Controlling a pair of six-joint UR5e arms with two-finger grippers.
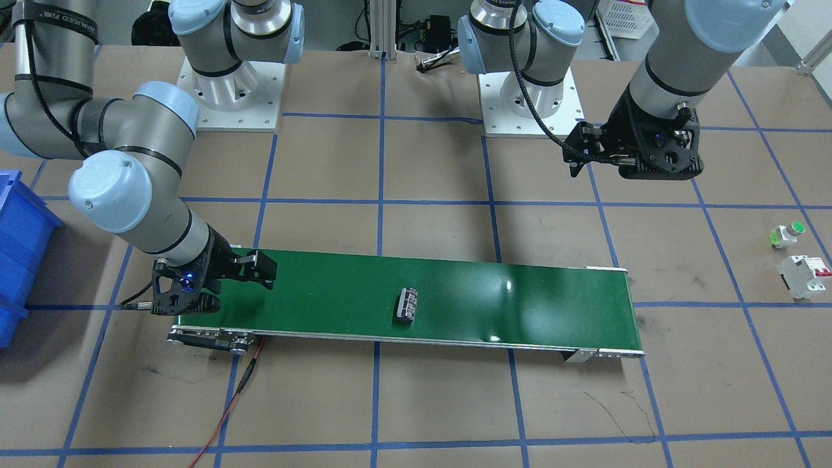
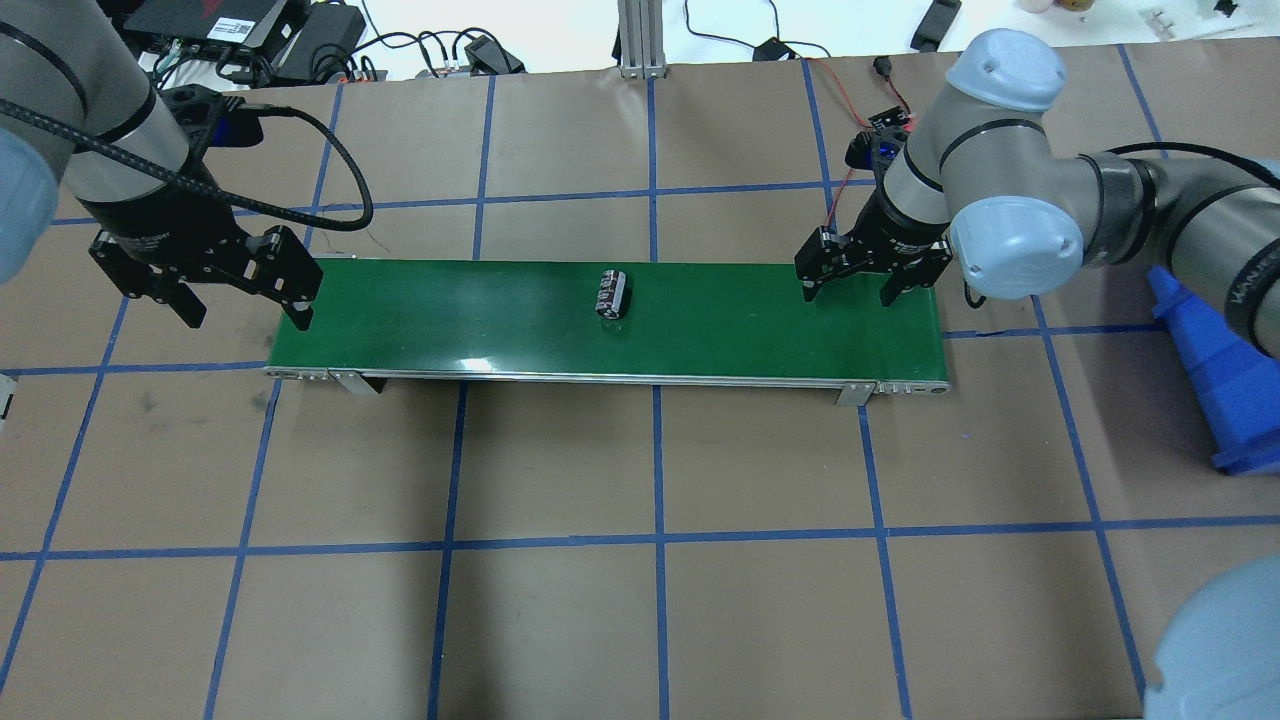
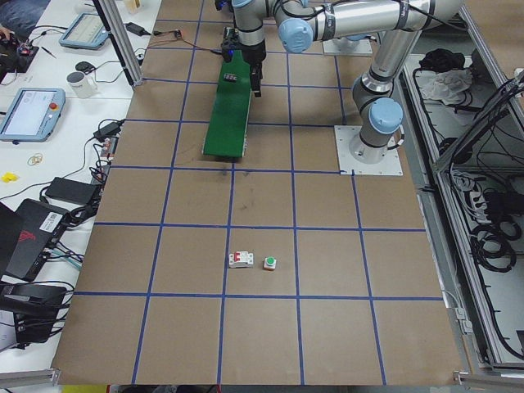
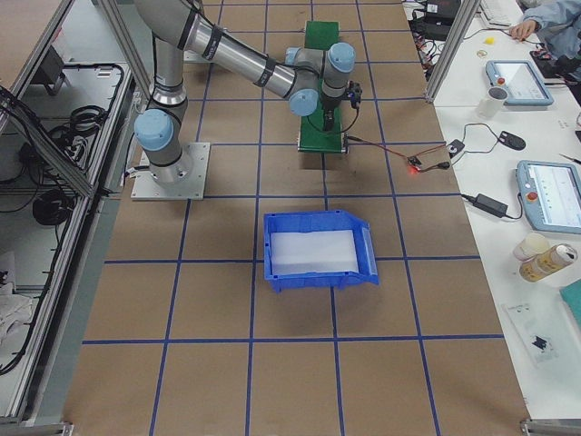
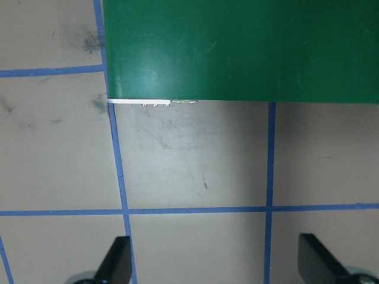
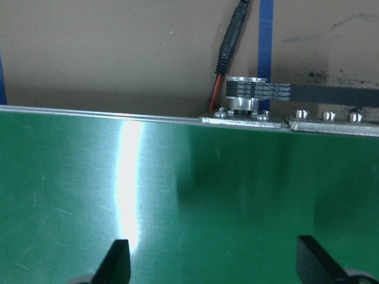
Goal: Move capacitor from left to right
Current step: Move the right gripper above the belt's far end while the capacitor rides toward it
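The capacitor (image 1: 407, 305), a stubby dark cylinder with pale stripes, lies on its side near the middle of the green conveyor belt (image 1: 520, 305); it also shows in the overhead view (image 2: 612, 293). My left gripper (image 2: 245, 305) is open and empty, above the table just off the belt's left end; its wrist view (image 5: 216, 263) shows bare table and the belt's corner. My right gripper (image 2: 850, 290) is open and empty, low over the belt's right end; its wrist view (image 6: 216, 263) shows the belt's edge and some table beyond. The capacitor is apart from both grippers.
A white breaker (image 1: 805, 275) with red switches and a green-capped push button (image 1: 788, 234) sit on the table beyond the belt's left end. A blue bin (image 4: 318, 250) stands past the belt's right end. A red and black cable (image 1: 227, 403) runs from that end.
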